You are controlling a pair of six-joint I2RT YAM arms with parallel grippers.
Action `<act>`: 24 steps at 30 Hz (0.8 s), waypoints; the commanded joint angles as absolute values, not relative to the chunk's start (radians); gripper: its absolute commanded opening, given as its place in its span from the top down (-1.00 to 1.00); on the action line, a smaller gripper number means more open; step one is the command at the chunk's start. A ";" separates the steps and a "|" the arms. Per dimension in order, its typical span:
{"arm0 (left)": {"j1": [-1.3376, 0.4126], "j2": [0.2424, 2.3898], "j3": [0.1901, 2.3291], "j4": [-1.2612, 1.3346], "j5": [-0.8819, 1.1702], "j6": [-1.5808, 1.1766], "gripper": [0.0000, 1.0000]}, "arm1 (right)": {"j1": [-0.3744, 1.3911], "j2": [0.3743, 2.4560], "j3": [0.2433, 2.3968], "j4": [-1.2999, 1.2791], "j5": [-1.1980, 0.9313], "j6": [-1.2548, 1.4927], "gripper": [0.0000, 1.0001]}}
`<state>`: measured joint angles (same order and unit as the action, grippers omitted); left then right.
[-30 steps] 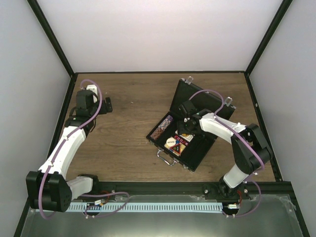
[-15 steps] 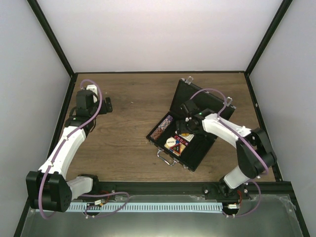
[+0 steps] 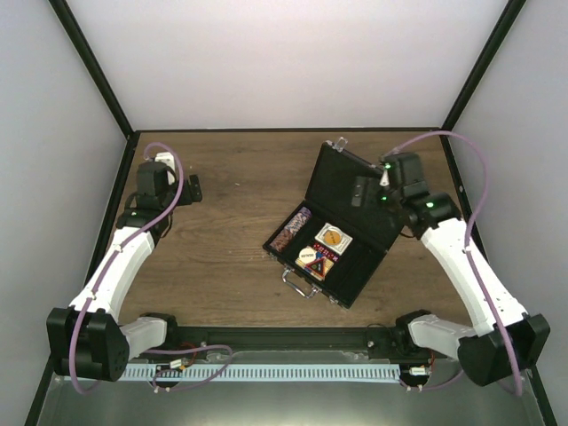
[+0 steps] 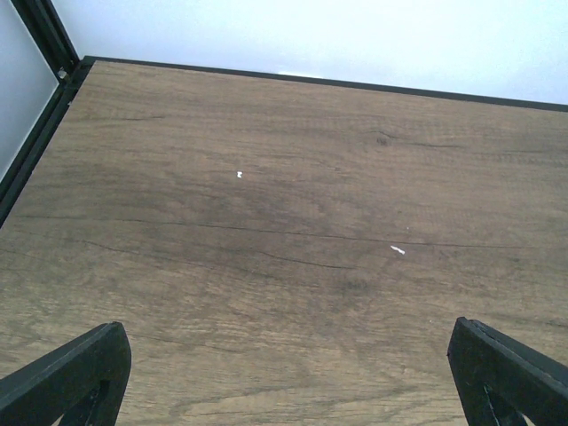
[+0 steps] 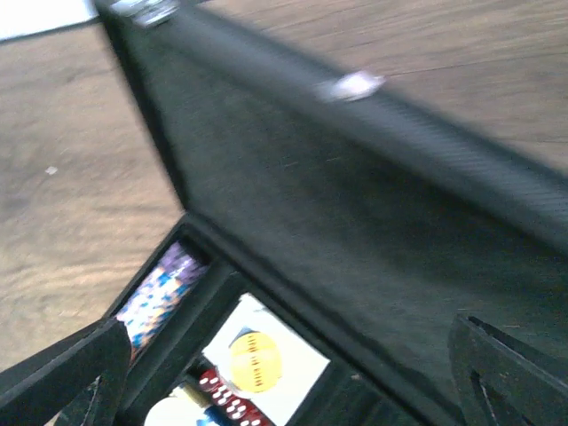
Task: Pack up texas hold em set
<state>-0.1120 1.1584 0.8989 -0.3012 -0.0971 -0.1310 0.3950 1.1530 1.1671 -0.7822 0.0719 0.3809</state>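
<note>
From my station I saw the black case (image 3: 355, 266) lying open on the desk (image 3: 231, 240), right of centre, its lid (image 3: 335, 188) tilted up toward the far right. Its base held a row of purple-white chips (image 3: 291, 229), a card deck (image 3: 333, 238), a white round button (image 3: 311, 256) and red dice (image 3: 321, 264). The right end effector (image 3: 362, 190) hovered over the lid with its fingers spread wide and nothing between them, while the left end effector (image 3: 193, 188) hung well apart at the far left, equally spread above bare wood.
</note>
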 commanded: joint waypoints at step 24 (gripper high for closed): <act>-0.121 1.147 0.891 -0.297 -0.085 -0.144 -1.00 | -0.042 1.144 1.241 -0.764 -0.082 0.253 -1.00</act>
<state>-0.1165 1.1584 0.8974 -0.3012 -0.1005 -0.1349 -0.0059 1.1095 1.2346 -0.8066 -0.0353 0.2691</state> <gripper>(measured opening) 0.998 0.997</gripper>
